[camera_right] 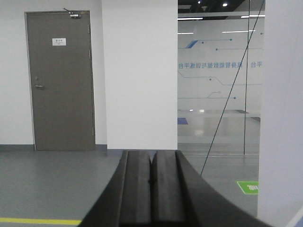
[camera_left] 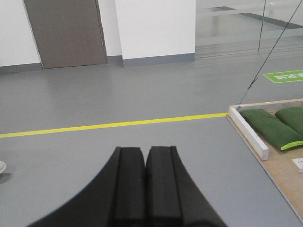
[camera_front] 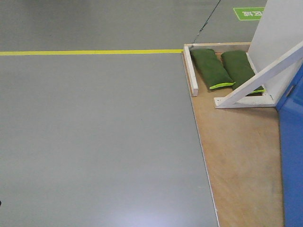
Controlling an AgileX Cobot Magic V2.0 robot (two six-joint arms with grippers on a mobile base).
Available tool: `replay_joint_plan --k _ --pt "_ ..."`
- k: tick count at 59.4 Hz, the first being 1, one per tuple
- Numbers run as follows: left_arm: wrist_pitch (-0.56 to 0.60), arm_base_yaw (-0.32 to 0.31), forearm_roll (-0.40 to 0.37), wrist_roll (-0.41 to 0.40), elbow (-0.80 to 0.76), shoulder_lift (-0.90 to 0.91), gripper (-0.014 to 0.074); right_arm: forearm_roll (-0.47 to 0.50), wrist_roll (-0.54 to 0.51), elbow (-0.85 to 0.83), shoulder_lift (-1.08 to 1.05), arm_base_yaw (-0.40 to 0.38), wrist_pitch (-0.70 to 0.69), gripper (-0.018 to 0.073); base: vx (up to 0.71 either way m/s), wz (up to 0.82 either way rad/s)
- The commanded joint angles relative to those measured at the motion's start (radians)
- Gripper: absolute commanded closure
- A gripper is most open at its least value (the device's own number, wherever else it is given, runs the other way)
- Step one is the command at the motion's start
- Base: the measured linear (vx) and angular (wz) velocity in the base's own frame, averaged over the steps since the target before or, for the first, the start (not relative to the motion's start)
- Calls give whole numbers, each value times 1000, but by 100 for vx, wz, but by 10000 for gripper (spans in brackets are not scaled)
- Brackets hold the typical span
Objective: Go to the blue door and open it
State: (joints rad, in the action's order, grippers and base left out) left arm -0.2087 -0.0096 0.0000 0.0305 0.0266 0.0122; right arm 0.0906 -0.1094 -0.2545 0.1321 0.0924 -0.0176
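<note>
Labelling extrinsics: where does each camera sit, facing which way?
Front-facing: high, tilted down at floor, sandbags, blue door edge; no body shows.
Left wrist: behind the shut left gripper, looking low along the floor.
Right wrist: behind the shut right gripper, level at a grey door.
Front and left wrist share the yellow line and sandbags.

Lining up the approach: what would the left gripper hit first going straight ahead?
Nothing close. The left gripper points over bare floor and the yellow line; the wooden platform lies off right. Probably the far white wall first, depth unclear.
</note>
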Motion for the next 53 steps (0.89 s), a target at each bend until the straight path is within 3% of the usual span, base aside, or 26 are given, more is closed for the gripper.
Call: replay_joint_plan --k 1,15,23,28,38,53 --pt "84 -7 0 -3 6 14 526 -5 -4 -148 127 -6 -77 567 0 0" --pt "84 -7 0 -3 6 14 526 -18 -4 -554 444 -6 -29 567 0 0" --pt "84 -7 0 -3 6 14 526 -102 -4 -753 586 -8 -26 567 0 0" --pt "84 -7 0 -3 6 14 526 -135 -4 -841 634 -55 -26 567 0 0" --pt "84 -7 0 -3 6 14 526 -126 -4 -964 701 -306 -37 567 0 0" --pt "84 -7 0 -3 6 14 526 20 -4 -1069 719 -755 -153 567 0 0"
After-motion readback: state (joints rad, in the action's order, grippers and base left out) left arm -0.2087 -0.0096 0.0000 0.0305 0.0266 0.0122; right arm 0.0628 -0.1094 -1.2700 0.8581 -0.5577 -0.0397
